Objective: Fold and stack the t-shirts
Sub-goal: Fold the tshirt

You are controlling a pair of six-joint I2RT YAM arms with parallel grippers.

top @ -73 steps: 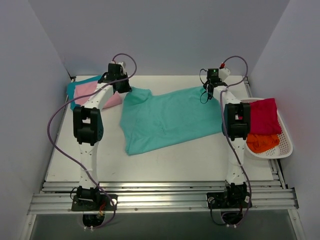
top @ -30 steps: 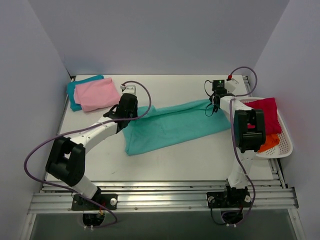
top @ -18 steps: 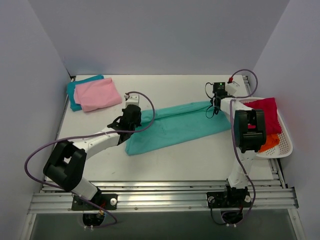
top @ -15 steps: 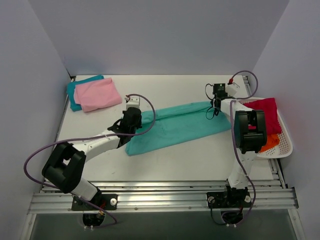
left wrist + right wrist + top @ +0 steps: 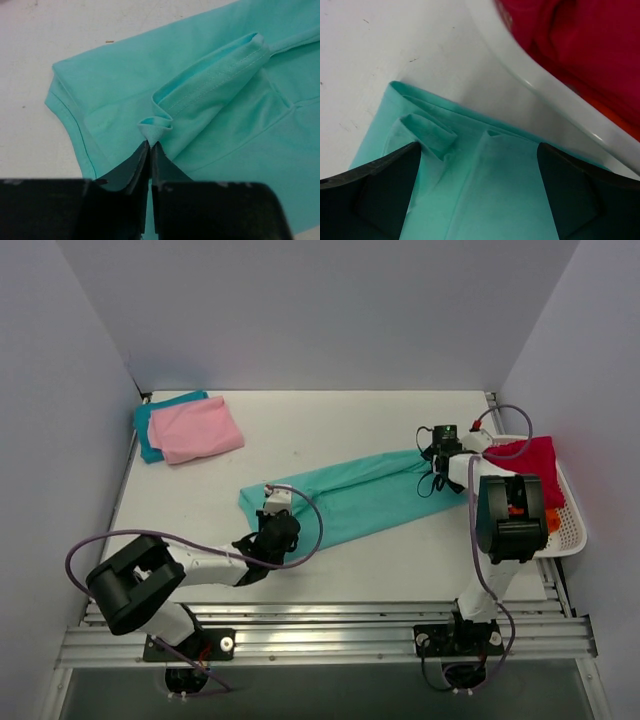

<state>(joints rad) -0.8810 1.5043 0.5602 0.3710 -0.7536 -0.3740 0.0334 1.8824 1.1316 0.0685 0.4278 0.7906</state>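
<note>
The mint green cloth t-shirt [image 5: 350, 495] is now folded lengthwise mid-worktop. The right gripper [image 5: 479, 150] has released its end. The left gripper [image 5: 150, 147] still pinches the near fold. The crosswise fold remains.

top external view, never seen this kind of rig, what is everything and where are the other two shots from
Two robot arms are bolted at the near edge of a table, seen here from above and behind. The other two shots come from a camera on each wrist, so the dark shapes are each arm's own tool. A mint green t-shirt lies folded into a long strip. The left tool is pinched shut on a fold of it; the right tool stands open over its other end. Far left, a pink t-shirt lies on a teal t-shirt. The basket at right holds a crimson t-shirt and an orange t-shirt.
</note>
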